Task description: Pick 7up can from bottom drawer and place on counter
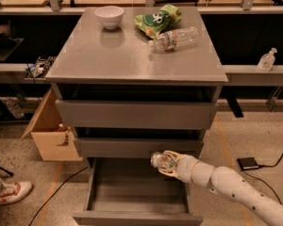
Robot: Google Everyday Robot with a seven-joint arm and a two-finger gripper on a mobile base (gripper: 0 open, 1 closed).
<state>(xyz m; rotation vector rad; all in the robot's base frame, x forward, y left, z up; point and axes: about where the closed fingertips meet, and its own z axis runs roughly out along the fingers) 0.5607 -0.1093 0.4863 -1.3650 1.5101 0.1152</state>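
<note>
My gripper [166, 164] is at the end of the white arm that reaches in from the lower right. It is shut on the 7up can [160, 160], which lies sideways with its silver end to the left. It holds the can above the back right of the open bottom drawer [137, 194], whose grey floor is bare. The can is just below the front of the drawer above. The grey counter [127, 55] is the cabinet's top, well above the gripper.
On the counter stand a white bowl [109, 16], a green snack bag [158, 19] and a clear water bottle [175, 38] lying down. A cardboard box [52, 135] sits left of the cabinet. A shoe [9, 192] and a cable [56, 192] are on the floor at left.
</note>
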